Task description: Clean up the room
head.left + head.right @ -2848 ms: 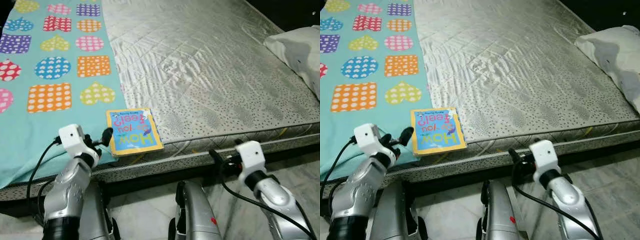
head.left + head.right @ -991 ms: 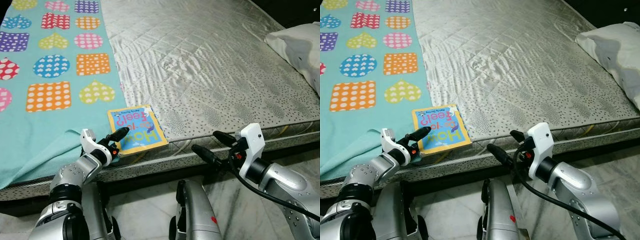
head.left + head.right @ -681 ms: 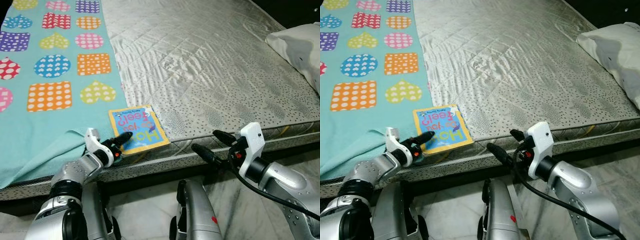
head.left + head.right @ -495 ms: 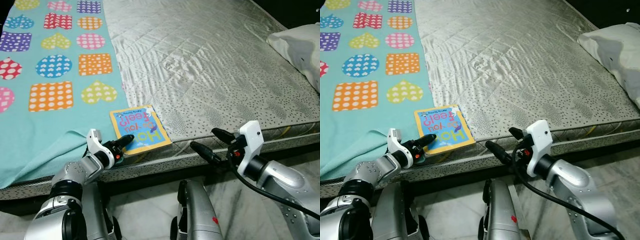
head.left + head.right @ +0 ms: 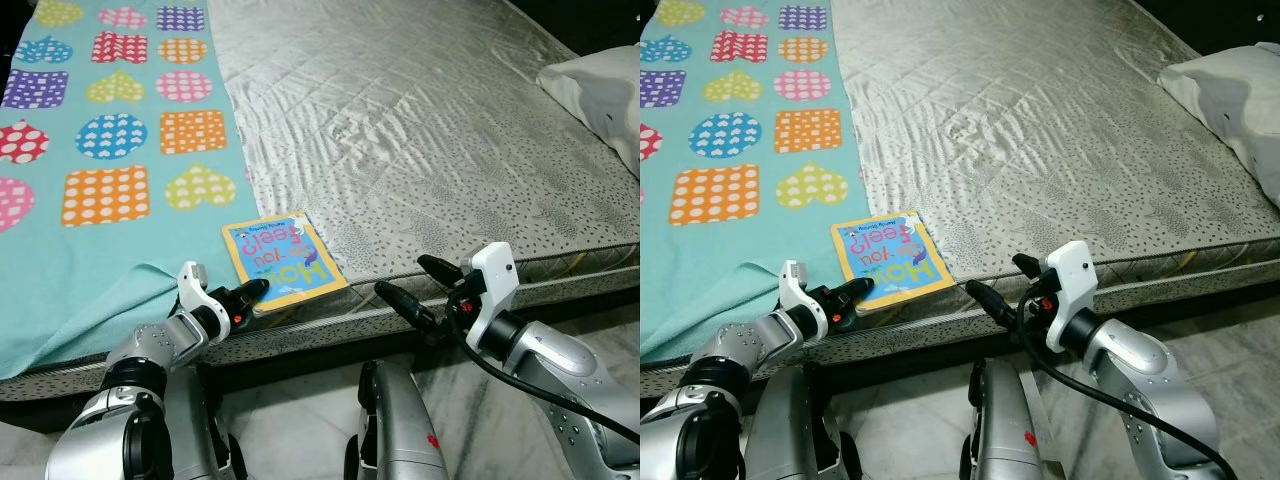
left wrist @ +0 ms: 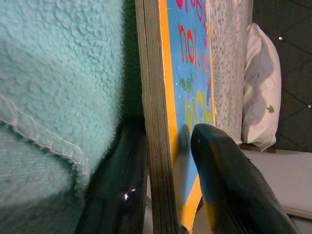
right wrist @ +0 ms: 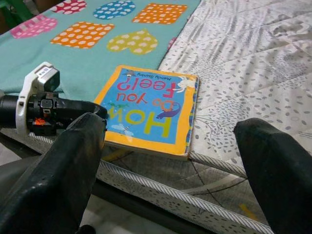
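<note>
My left gripper (image 5: 247, 293) has slid onto the book's (image 5: 284, 262) near corner at the mattress (image 5: 420, 150) edge — fingers now straddling cover and underside, not visibly clamped. My right gripper (image 5: 408, 290) waits open beside the book — pickup looks imminent.

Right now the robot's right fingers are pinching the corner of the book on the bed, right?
No, it is the left fingers that straddle the book at its corner, as the left wrist view shows. The right gripper hangs open beside the mattress edge.
</note>
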You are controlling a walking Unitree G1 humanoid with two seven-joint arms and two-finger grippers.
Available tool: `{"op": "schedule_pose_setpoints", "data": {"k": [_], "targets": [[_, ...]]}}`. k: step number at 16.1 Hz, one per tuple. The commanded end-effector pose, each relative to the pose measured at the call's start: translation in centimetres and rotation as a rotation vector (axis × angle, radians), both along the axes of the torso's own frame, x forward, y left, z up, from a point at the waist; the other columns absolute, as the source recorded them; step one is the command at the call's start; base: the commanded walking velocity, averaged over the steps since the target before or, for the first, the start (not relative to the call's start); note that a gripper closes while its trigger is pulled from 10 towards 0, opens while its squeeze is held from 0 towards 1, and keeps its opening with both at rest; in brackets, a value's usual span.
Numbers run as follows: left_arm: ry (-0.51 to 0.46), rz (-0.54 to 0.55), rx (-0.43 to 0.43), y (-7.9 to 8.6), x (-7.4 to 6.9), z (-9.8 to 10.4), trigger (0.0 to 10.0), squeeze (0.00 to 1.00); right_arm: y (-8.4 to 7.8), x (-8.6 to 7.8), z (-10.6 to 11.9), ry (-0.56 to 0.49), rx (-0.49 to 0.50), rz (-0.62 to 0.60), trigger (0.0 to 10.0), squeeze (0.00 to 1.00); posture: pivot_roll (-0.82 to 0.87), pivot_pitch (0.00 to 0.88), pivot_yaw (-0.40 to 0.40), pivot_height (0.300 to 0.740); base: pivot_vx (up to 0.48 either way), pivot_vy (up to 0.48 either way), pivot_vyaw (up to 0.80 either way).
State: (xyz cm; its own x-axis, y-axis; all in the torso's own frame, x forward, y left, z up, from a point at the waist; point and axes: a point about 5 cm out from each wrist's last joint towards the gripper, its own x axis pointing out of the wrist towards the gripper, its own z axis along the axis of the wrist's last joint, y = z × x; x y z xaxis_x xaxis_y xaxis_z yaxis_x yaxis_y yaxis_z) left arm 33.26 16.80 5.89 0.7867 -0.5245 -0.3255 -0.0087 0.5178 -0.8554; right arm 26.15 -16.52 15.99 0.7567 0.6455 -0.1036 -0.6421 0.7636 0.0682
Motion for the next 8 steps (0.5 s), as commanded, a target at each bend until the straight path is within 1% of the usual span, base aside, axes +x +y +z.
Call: {"op": "schedule_pose_setpoints", "data": {"k": [1, 5, 8], "targets": [[0.053, -0.030, 0.003, -0.78, -0.64, -1.07, 0.0, 0.00, -0.22, 0.04, -0.27, 0.010, -0.005, -0.011, 10.0, 0.00, -0.18, 0.130, -0.081, 0.518, 0.000, 0.000, 0.00], [0.045, -0.017, 0.009, -0.69, -0.50, -1.03, 0.0, 0.00, -0.14, 0.09, -0.42, 0.006, -0.007, -0.008, 10.0, 0.00, -0.18, 0.126, -0.078, 0.518, 0.000, 0.000, 0.00], [0.018, -0.024, 0.032, -0.61, -0.41, -1.01, 0.0, 0.00, 0.11, 0.11, -0.85, 0.001, -0.028, -0.006, 10.0, 0.00, -0.17, 0.118, -0.077, 0.518, 0.000, 0.000, 0.00]]}}
